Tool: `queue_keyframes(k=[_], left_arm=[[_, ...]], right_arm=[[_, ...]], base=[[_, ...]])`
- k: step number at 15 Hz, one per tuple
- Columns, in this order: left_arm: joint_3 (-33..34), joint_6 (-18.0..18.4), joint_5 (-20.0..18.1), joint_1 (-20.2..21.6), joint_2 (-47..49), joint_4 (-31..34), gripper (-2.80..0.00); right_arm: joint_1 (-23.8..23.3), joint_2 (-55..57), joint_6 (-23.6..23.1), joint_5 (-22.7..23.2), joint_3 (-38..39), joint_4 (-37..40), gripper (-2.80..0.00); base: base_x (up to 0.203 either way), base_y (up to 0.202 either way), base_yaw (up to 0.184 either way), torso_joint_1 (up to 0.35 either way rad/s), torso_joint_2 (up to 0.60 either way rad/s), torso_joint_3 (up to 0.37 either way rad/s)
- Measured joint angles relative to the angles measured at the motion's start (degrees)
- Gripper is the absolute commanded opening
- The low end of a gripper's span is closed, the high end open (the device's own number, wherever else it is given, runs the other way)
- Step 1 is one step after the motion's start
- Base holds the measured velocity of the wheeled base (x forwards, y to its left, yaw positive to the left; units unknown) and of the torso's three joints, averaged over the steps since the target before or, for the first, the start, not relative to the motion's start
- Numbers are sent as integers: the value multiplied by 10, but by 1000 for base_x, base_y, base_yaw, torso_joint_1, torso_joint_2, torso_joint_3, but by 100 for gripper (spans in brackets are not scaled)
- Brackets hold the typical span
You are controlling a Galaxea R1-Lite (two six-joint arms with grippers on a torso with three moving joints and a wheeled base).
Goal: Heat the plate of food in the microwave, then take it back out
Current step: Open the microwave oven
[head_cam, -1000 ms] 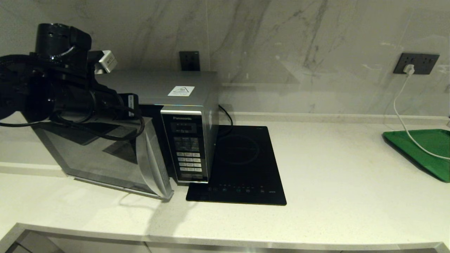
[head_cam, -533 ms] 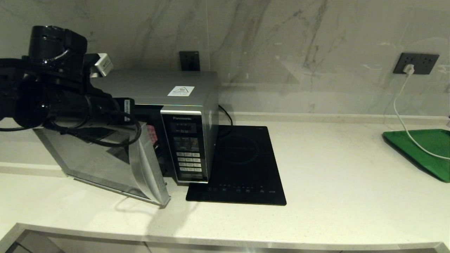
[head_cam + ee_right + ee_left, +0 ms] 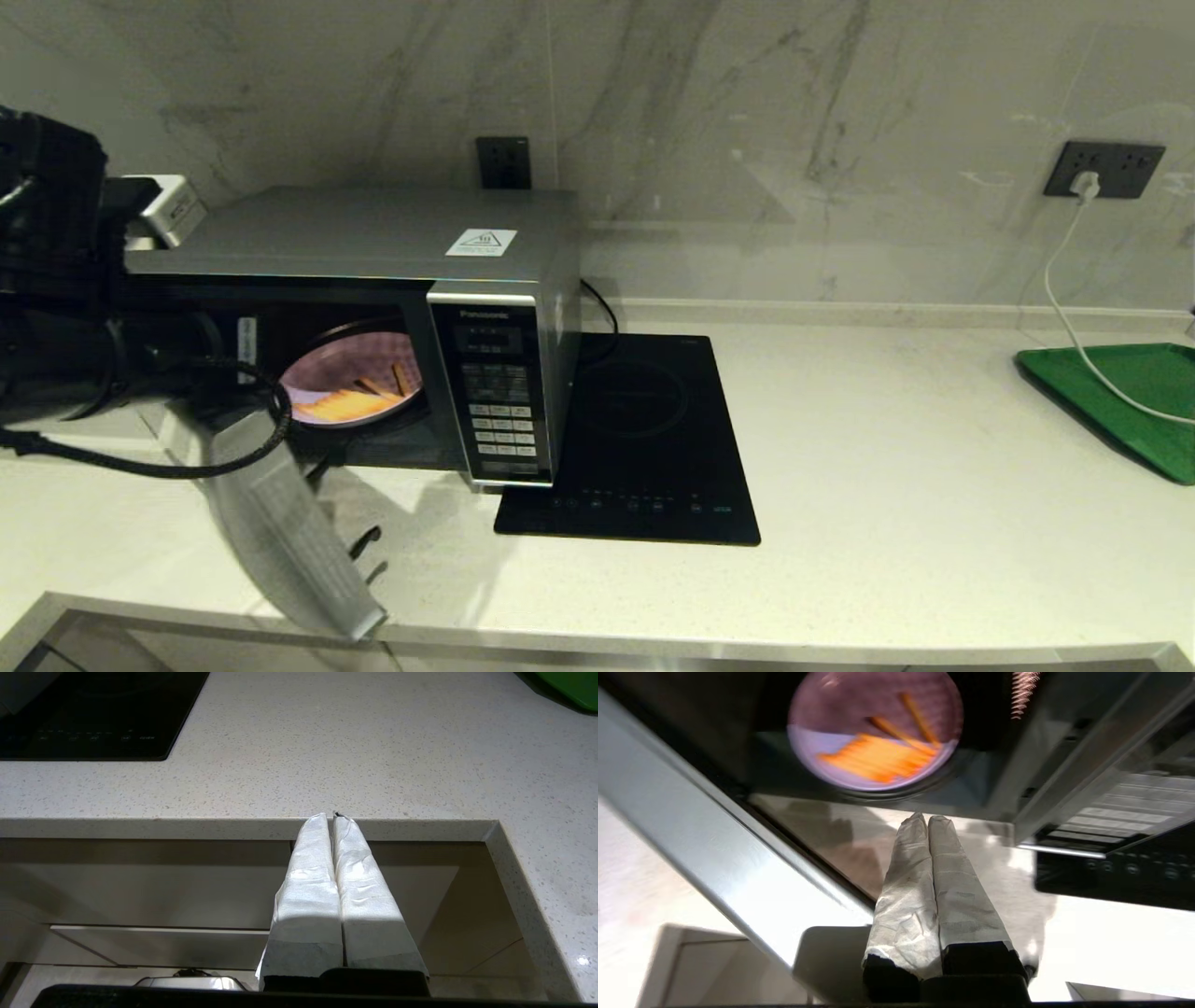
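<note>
Facing the open microwave (image 3: 373,243), my left gripper (image 3: 928,820), jaws together and empty, points straight at the plate of food (image 3: 873,732) inside

Microwave (image 3: 392,280): on the bench (image 3: 887,467), left of centre, against the back wall, door (image 3: 289,541) swung out toward the front edge.
Plate of food (image 3: 350,383): inside the microwave cavity.
Cooktop (image 3: 644,439): just right of the microwave.
Tray (image 3: 1120,401): far right on the bench.
Left claw (image 3: 928,821): before the open cavity.
</note>
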Motion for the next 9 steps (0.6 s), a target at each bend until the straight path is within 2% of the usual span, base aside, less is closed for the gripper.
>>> queue_keyframes(k=[5,9], left_arm=[[39,35,18,22,-118,51,-280],[44,23,12,30,-149,55,-280]], right_arm=[[0,0,0,0,0,0,-280],[0,0,0,0,0,0,-280]], base=[[0,0,0,0,0,0],[0,0,0,0,0,0]])
